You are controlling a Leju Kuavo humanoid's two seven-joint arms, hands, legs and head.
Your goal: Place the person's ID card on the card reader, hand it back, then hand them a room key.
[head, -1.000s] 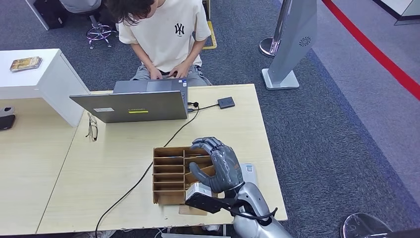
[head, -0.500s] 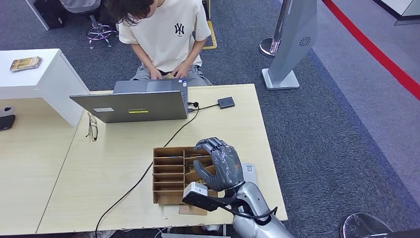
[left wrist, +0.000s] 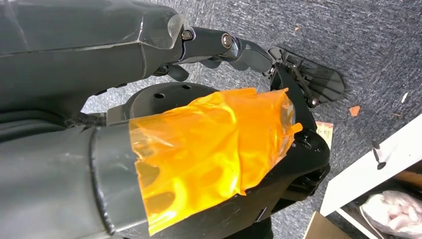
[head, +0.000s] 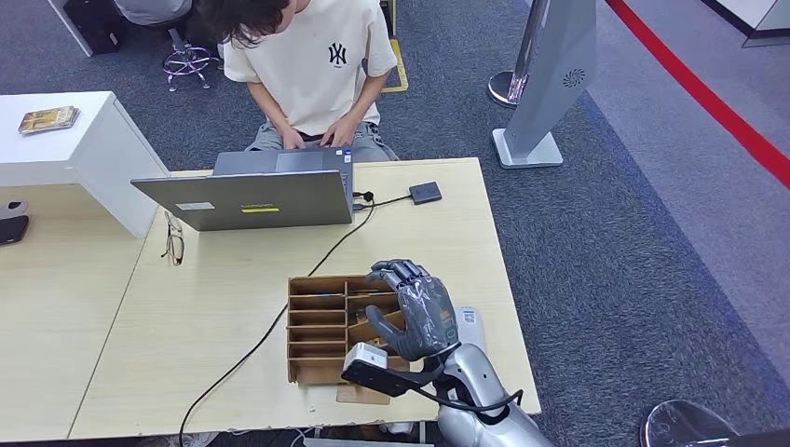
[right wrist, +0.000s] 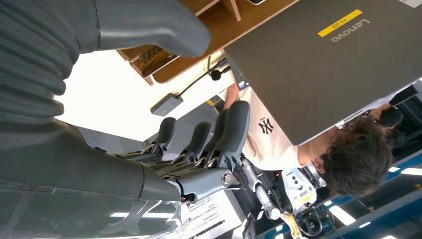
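Note:
My right hand (head: 415,312) hovers over the right side of a brown wooden organizer (head: 317,326) with several slots, near my edge of the table. Its fingers (right wrist: 219,134) are spread and slightly curled, the thumb apart, and it holds nothing. A printed card edge shows in one organizer slot (right wrist: 149,55). The small black card reader (head: 425,193) lies far across the table by the laptop cable. A white and blue card-like item (head: 469,324) lies beside the organizer, partly hidden by the hand. My left hand (left wrist: 99,40) hangs over the carpet with fingers (left wrist: 234,47) stretched out, holding nothing.
A person (head: 307,65) sits across the table with both hands at a grey laptop (head: 251,196). A black cable (head: 279,317) crosses the tabletop. Glasses (head: 174,239) lie left of the laptop, next to a white block (head: 102,140). A grey stand (head: 545,84) is on the carpet at the far right.
My right hand has lowered slightly above the organizer. The person's hands shifted a little at the laptop.

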